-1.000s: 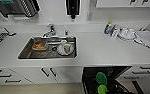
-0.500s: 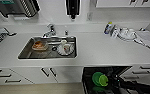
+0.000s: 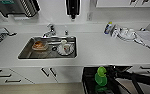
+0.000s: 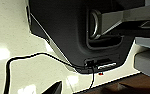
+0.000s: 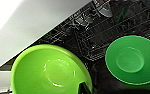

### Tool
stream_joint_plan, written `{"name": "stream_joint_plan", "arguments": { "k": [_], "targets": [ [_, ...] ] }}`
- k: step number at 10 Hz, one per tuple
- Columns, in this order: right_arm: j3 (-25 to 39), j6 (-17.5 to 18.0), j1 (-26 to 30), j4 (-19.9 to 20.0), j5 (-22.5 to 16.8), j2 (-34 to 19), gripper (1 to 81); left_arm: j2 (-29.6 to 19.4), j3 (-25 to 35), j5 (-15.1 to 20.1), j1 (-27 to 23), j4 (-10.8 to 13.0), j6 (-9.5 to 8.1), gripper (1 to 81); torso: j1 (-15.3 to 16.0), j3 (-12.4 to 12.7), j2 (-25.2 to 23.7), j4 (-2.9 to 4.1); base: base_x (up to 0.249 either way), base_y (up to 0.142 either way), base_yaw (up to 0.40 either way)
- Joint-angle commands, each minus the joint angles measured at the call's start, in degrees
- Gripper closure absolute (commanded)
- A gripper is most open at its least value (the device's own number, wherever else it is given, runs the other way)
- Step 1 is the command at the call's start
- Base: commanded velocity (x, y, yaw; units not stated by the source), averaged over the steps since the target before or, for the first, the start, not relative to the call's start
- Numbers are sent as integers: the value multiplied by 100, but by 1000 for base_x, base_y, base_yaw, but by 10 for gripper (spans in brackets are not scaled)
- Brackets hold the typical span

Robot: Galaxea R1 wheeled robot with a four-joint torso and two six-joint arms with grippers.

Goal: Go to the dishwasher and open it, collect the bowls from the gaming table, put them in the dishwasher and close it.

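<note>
The dishwasher (image 3: pixel 89 80) stands open below the white counter, its dark wire rack (image 5: pixel 103 32) showing. My right gripper (image 3: pixel 107 75) reaches in from the right and is shut on a lime-green bowl (image 3: pixel 101 75), which it holds on edge above the rack. In the right wrist view this bowl (image 5: pixel 51 71) looms large, with a dark fingertip (image 5: pixel 84 88) at its rim. A second green bowl (image 5: pixel 131 60) lies open side up on the open door beside it, and it shows as a green patch (image 3: pixel 100 88) under the held one. The gaming table is out of view.
A steel sink (image 3: pixel 26 52) in the counter holds a brownish dish (image 3: pixel 39 45) and a white cup (image 3: pixel 64 45). A bottle (image 3: pixel 108 27) and cloths lie at the back right. White drawers (image 3: pixel 6 76) flank the dishwasher. The left wrist view shows the robot's dark base (image 4: pixel 73 32) and a cable (image 4: pixel 28 57) on pale floor.
</note>
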Motion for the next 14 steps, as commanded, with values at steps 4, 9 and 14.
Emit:
{"name": "stream_joint_plan", "arguments": {
  "k": [4,9,14],
  "targets": [
    [-6,-80,668,261,-253,-201,10,-18,-4,338,129,-3,34,10,0,0,0,0,0,0,0],
    [346,-80,562,287,-253,-562,10,44,-4,329,129,32,34,10,0,0,0,0,0,0,0],
    [1795,-79,176,296,-666,-2036,10,96,-38,242,94,41,34,10,0,0,0,0,0,0,0]
  ]
}}
